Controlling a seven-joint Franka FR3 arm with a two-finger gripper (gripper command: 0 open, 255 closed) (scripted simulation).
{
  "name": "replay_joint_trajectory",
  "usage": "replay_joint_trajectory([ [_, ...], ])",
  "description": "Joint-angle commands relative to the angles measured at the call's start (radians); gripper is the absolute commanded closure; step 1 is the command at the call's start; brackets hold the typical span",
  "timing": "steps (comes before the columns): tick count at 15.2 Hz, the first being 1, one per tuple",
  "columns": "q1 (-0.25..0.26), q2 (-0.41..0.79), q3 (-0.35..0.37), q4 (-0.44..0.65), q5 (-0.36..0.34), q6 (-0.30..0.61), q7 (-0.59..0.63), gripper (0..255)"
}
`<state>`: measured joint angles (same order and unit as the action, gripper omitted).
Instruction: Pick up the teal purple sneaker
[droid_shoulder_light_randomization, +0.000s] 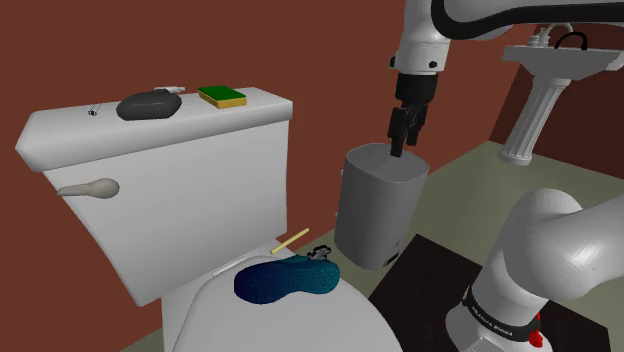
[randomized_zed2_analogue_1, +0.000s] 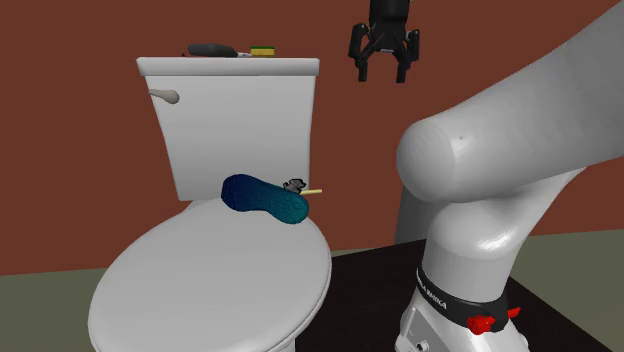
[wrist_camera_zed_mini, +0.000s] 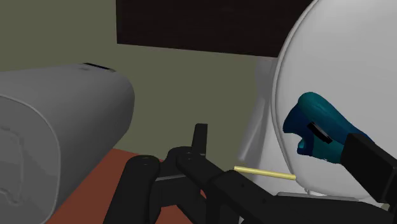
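Pincer (randomized_zed2_analogue_1: 382, 76): released, empty, near grey bin (droid_shoulder_light_randomization: 378, 205). Teal sneaker (droid_shoulder_light_randomization: 287, 280): rear edge of toilet lid (randomized_zed2_analogue_1: 200, 290); best approached from above, spanning its width.

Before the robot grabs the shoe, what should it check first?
1. Sneaker found: ok. The teal-blue sneaker lies on the closed toilet lid.
2. Jaws open and empty: ok. They stand apart in the second exterior view and hold nothing.
3. Jaws lined up over the sneaker: not ok. They hang high up beside the toilet, by the grey bin.
4. Room around the sneaker: cannot tell. A thin yellow stick lies right behind it, and whether the two touch is unclear.
5. Nothing lying on top of the sneaker: ok.
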<state>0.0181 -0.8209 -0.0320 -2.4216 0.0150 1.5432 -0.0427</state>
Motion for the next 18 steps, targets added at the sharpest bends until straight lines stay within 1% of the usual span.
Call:
replay_joint_trajectory([
  [1, 0.0, 0.0, 0.0, 0.0, 0.0, 0.0, 0.0, 0],
  [9, 0.124, 0.087, 0.075, -0.14, 0.025, 0.309, -0.113, 0],
  [18, 0.255, 0.267, 0.17, -0.231, 0.036, 0.671, -0.225, 0],
])
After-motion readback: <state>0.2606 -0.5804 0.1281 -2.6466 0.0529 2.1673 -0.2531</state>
